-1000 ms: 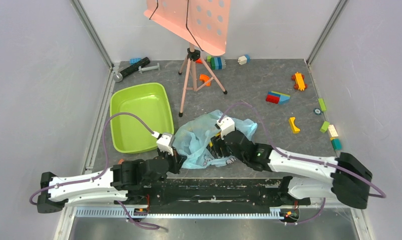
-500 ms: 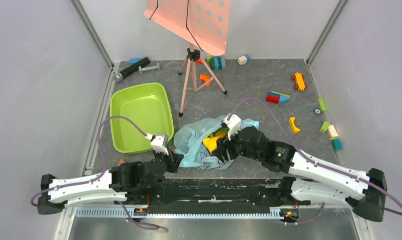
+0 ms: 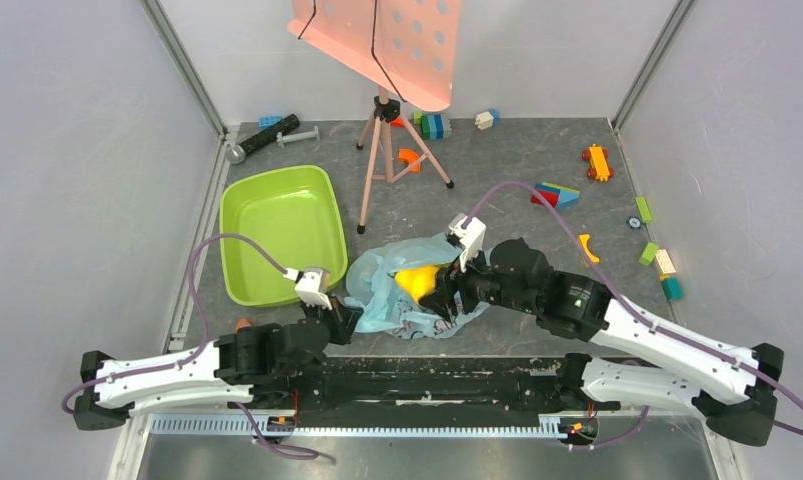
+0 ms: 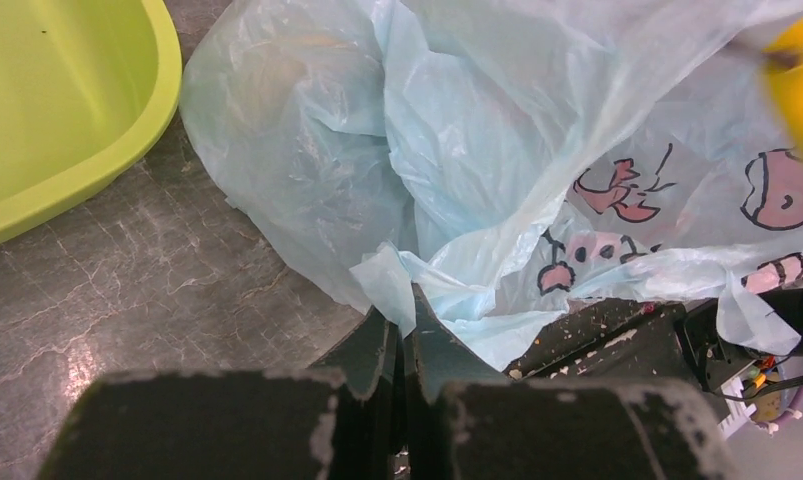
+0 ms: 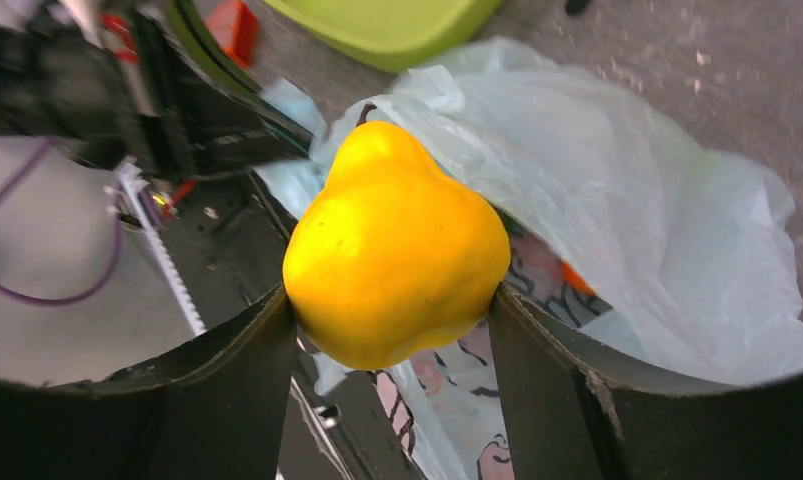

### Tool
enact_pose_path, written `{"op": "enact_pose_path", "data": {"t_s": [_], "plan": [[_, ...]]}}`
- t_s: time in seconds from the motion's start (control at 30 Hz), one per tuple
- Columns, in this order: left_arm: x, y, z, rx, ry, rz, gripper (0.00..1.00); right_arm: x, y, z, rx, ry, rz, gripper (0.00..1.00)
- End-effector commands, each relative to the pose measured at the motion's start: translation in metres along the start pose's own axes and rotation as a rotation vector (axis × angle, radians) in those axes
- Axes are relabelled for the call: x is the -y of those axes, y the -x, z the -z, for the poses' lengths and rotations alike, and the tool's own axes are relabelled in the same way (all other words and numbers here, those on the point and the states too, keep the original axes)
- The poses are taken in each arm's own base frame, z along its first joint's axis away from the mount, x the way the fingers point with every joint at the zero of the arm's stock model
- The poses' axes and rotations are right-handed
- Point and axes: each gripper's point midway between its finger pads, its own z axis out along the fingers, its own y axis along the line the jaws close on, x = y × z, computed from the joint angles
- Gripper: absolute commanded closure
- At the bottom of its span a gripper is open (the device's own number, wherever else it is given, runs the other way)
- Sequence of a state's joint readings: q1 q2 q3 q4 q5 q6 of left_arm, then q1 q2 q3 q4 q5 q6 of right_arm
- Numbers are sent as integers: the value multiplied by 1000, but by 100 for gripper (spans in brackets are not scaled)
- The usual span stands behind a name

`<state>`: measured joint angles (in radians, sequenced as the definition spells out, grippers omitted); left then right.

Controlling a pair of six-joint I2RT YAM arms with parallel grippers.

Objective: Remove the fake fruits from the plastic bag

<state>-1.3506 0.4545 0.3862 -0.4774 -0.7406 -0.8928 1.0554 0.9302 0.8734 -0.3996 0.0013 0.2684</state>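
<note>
The light-blue plastic bag (image 3: 382, 283) lies crumpled near the table's front, its pink cartoon print showing in the left wrist view (image 4: 497, 160). My left gripper (image 3: 339, 322) is shut on the bag's near-left edge (image 4: 405, 300). My right gripper (image 3: 439, 293) is shut on a glossy yellow fake fruit (image 3: 416, 279) and holds it just above the bag; the fruit fills the right wrist view (image 5: 397, 250), clamped between both fingers. A bit of orange fruit (image 5: 577, 278) shows through the bag (image 5: 637, 220). Other fruits are hidden inside.
A lime-green tub (image 3: 277, 232) sits left of the bag. A pink-topped tripod stand (image 3: 387, 140) stands behind it. Toy bricks (image 3: 555, 194) and other coloured pieces (image 3: 659, 262) lie at the back and right. A dark tool (image 3: 273, 133) lies at the back left.
My right gripper has lifted the yellow fruit out of the bag and drawn it up. My left gripper has kept its hold on the bag's edge, shifting slightly left.
</note>
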Motion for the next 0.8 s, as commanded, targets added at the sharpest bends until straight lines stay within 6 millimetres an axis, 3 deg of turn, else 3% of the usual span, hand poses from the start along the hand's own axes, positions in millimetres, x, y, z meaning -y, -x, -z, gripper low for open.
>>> {"op": "enact_pose_path", "data": {"t_s": [0.0, 0.07, 0.17, 0.33, 0.53, 0.77], "plan": [[-4, 7, 0, 47, 21, 52, 91, -28, 60, 25, 148, 108, 18, 54], [-4, 7, 0, 47, 17, 53, 89, -29, 73, 26, 170, 102, 18, 55], [-5, 7, 0, 49, 17, 52, 92, -37, 92, 19, 184, 122, 26, 55], [-7, 7, 2, 50, 16, 57, 98, -36, 121, -8, 207, 78, 41, 55], [-5, 14, 8, 67, -26, 62, 98, -32, 140, -75, 167, 37, 116, 55], [-12, 21, 15, 86, -21, 66, 98, -22, 147, -160, 107, 65, 165, 55]]}}
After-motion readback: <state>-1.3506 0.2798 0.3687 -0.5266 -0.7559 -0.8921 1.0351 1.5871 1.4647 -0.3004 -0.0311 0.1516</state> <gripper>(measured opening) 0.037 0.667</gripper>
